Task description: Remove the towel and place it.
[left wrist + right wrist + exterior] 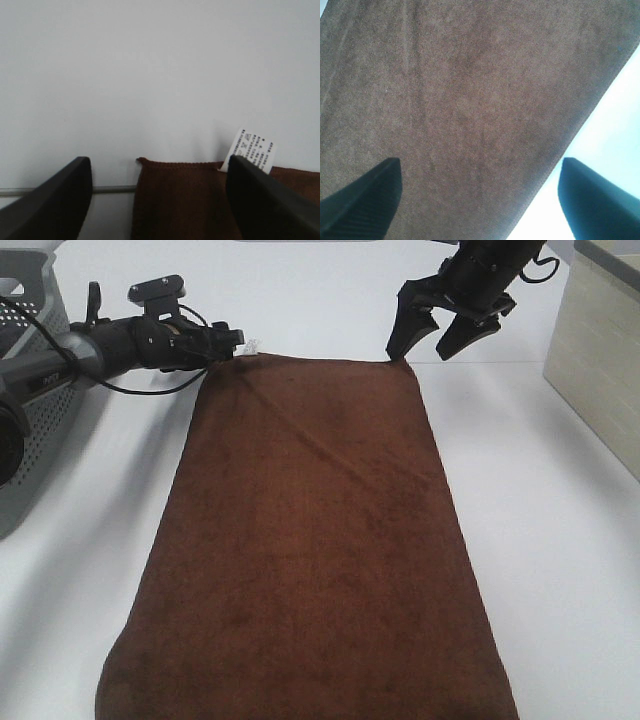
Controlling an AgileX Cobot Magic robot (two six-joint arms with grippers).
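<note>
Off to my left sat a grey perforated plastic basket [30, 390], its slotted rim at the table's [560, 540] far corner. On my right stood a pale beige box [600, 350] with a grained side, only partly in view. Both rested well apart on the plain white table.

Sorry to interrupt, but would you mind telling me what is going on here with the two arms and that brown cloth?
The towel lies spread flat on the white table. The left hand sits low at its far left corner, by the white tag, its fingers either side of that corner; whether they grip it is unclear. The right hand hangs open well above the towel, holding nothing. A grey basket stands to the left and a beige box to the right.
</note>
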